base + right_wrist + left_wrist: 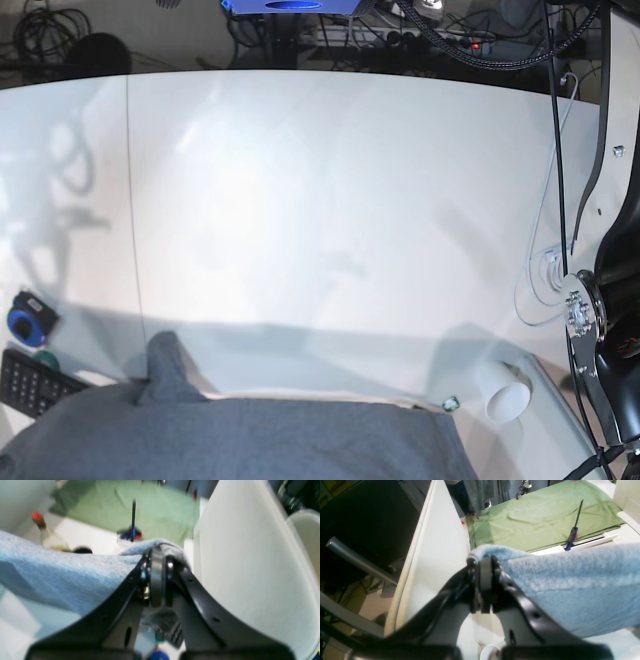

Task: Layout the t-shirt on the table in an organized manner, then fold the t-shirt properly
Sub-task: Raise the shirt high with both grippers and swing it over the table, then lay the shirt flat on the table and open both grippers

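Note:
The grey t-shirt (250, 440) is held up in the air over the near part of the white table (330, 200), with one corner (165, 360) peaking upward at its left. In the left wrist view my left gripper (483, 562) is shut on a hem of the t-shirt (570, 585), and the cloth stretches off to the right. My right gripper (157, 552) is likewise shut on the t-shirt (62, 580), whose fabric runs off to the left. The cloth is taut between the two grips. Neither gripper's fingertips show in the base view.
A green cloth (545, 515) with a screwdriver (572, 535) lies beyond the table. A white cup (507, 395) stands near the table's right front. A dark keypad (30, 380) and a blue roll (25, 322) sit at the left edge. Arm links (600, 350) rise at right.

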Tool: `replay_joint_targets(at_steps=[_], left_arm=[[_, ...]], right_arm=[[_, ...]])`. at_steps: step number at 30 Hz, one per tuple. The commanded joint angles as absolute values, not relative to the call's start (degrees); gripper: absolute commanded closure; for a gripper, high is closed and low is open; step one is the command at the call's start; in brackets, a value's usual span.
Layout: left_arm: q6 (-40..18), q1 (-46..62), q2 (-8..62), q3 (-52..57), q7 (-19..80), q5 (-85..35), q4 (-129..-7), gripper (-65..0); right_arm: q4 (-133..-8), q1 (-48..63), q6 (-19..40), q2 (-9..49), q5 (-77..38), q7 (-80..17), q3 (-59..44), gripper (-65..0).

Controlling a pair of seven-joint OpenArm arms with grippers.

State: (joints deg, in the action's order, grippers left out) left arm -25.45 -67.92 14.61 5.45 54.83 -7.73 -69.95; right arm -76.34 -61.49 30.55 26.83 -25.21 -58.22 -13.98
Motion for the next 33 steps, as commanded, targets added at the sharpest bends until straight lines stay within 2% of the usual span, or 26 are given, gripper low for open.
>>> replay_joint_targets(at_steps=[1,5,8,13,20,25,33], left_arm=[[-25.0,-70.6,14.8,5.6,53.1,-8.0,-71.0,0.0],[-25.0,-70.3,14.8,5.8,53.1,-8.1,-71.9,0.0],[-25.0,-67.9,14.8,5.8,53.3,-8.1,-75.3,0.0],[-25.3,-60.1,15.6,5.8,58.2,-8.2,-83.7,0.0],[-25.3,-42.8,16.3,5.8,64.3,-8.2,-99.7,0.0],[-25.3,-29.2,16.8,5.8,65.8,-8.2,-107.4,0.0],[-25.4,-7.9,17.3,10.1,65.7,-8.2,-109.2,0.0]], right_arm=[[-77.2,-64.7,30.8,27.7,-25.7,-55.9,-12.7,-0.5],[-77.8,-64.7,30.8,29.1,-25.7,-55.8,-8.7,-0.5],[-78.4,-61.4,30.8,29.3,-25.8,-56.2,-9.3,-0.5],[-85.3,-51.7,30.7,30.0,-25.8,-60.3,-15.6,-0.5],[-97.9,-33.0,30.7,29.6,-26.1,-66.8,-25.3,-0.5],[-102.5,-18.8,30.7,26.4,-26.2,-67.2,-31.3,-0.5],[-102.0,0.0,30.8,17.8,-26.1,-65.2,-36.1,-0.5]])
